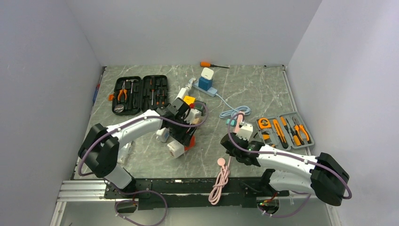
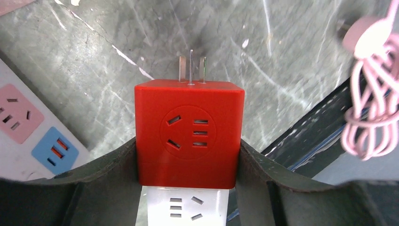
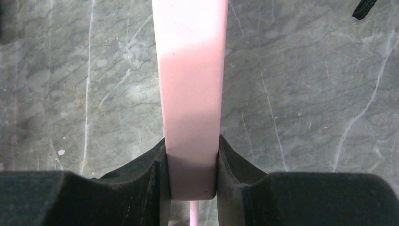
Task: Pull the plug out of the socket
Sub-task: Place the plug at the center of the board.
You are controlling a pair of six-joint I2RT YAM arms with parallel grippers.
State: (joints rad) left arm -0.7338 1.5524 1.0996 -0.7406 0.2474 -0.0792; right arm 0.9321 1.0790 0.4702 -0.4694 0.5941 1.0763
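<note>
**Holding the red plug clear of the strip**

Reaching in from the near-left corner, the left arm (image 1: 136,125) is bent at the elbow, its wrist over the middle of the table (image 2: 282,47). The left gripper (image 2: 188,141) pinches the red cube plug (image 2: 189,127) by its two side faces, one dark finger against each. The plug's socket face is turned to the wrist camera, and its metal prongs (image 2: 190,70) stick out bare over the marble, seated in nothing. A white cube (image 2: 183,205) sits against the plug's near edge, between the fingers. The power strip (image 2: 28,127) lies apart to the left.

The right arm (image 1: 287,162) stretches low from the near-right corner toward the centre. The right gripper (image 3: 192,160) is clamped on a pink block (image 3: 190,94), which runs straight out beyond the fingers.
</note>
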